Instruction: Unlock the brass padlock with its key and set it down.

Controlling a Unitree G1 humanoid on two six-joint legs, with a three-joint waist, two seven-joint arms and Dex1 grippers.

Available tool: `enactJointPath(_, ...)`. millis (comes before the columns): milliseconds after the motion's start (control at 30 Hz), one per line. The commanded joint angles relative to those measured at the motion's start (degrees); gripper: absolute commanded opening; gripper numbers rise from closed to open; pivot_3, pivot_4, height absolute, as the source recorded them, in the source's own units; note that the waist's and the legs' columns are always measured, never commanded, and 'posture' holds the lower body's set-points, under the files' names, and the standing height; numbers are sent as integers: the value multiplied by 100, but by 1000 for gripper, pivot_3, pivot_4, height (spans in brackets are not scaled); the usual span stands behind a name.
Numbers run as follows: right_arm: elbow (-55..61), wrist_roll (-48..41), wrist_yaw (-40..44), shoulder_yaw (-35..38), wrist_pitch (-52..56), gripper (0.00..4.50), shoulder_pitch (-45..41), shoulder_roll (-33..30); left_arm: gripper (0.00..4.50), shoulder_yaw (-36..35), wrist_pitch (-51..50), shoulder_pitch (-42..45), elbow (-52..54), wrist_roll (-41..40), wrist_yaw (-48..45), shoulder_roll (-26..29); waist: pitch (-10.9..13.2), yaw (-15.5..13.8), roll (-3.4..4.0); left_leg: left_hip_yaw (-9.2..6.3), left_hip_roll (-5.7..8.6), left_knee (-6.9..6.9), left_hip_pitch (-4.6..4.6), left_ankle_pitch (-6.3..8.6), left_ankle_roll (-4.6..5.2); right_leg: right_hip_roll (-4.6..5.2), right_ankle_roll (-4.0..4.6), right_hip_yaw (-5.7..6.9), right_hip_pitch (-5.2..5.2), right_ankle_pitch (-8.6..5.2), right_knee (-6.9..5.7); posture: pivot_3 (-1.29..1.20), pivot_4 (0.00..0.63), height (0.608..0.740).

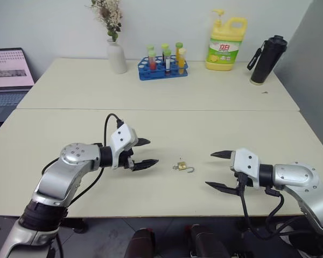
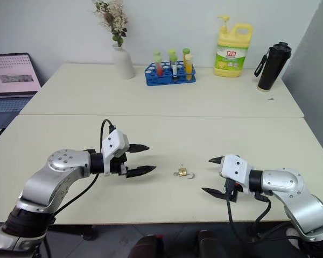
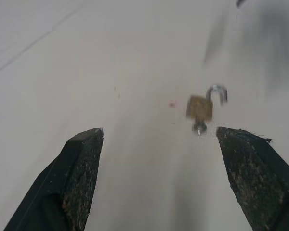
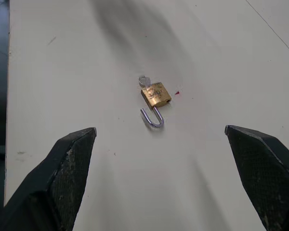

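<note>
The brass padlock (image 1: pixel 181 165) lies flat on the cream table (image 1: pixel 167 129) between my two arms, its silvery shackle (image 4: pixel 152 118) swung open. The key (image 4: pixel 143 80) sticks out of the padlock's body at the end away from the shackle. My left gripper (image 1: pixel 144 153) hovers open a short way to the padlock's left, holding nothing. To the padlock's right my right gripper (image 1: pixel 217 170) stands wide open and empty, pointing at the padlock (image 4: pixel 156 94). In the left wrist view the padlock (image 3: pixel 200 107) shows just beyond the fingertips (image 3: pixel 89 139).
At the back of the table stand a white vase (image 1: pixel 117 55), a blue rack of test tubes (image 1: pixel 163 67), a yellow detergent bottle (image 1: pixel 226 44) and a black flask (image 1: pixel 267 60). A laptop (image 1: pixel 8 75) sits off to the left. A seam (image 1: pixel 151 109) crosses the tabletop.
</note>
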State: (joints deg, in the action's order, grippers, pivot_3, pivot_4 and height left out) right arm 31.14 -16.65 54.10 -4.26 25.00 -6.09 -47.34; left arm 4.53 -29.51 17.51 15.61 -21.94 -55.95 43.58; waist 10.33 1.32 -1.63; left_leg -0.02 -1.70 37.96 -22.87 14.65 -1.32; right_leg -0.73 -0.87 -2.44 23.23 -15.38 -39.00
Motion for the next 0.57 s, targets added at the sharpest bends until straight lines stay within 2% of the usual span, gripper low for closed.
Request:
enactJointPath(33, 44, -318, 325, 348, -157, 4500, -28, -169, 3932, -474, -57, -85, 392, -338, -40, 97, 1, -41, -1, 0, 2, 3, -2, 0, 0, 0, -1, 2, 0, 0, 0, 0, 150, 740)
enactJointPath(267, -72, -523, 519, 518, -132, 4500, -78, -282, 3932, -627, 117, -647, 878, -476, -474, 472, 0, -27, -2, 7, 0, 0, 0, 1, 1, 2, -2, -8, 1, 1, 4, 0, 150, 740)
enactJointPath(567, -261, -445, 532, 419, -251, 4500, -176, -251, 3932, -531, 300, -791, 1096, -483, -830, 626, 0, 5, -2, 6, -2, 1, 0, 1, 1, 0, -2, -6, 1, 1, 2, 0, 150, 740)
